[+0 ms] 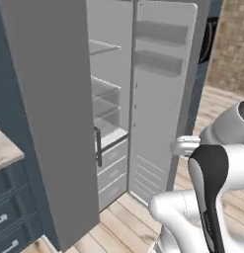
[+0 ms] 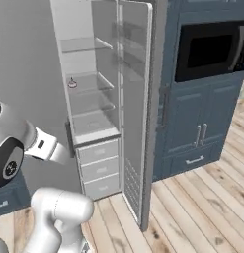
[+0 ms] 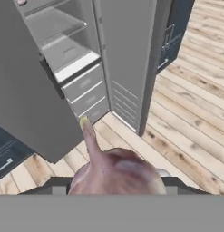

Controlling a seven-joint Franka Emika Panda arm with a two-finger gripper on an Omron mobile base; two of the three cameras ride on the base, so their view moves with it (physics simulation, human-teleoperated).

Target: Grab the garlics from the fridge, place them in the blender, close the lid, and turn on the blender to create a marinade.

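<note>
Pincer [image 3: 115, 192] clamped on a garlic [image 3: 114, 170], held right between its tips. Fridge [image 3: 63, 54] stands open, well beyond

The fridge [image 1: 49, 99] has flat matt grey doors, like painted metal, and a paler smooth plastic-looking inside with thin clear shelves [image 2: 86, 81]. The garlic [image 3: 114, 170] just above the fingertips looks pinkish, papery and faintly streaked, with a dry yellowish stem tip. Beyond it the floor [image 3: 186, 122] is pale knotted wood planks. The cabinets [image 2: 202, 123] are matt blue with small metal handles.
</note>
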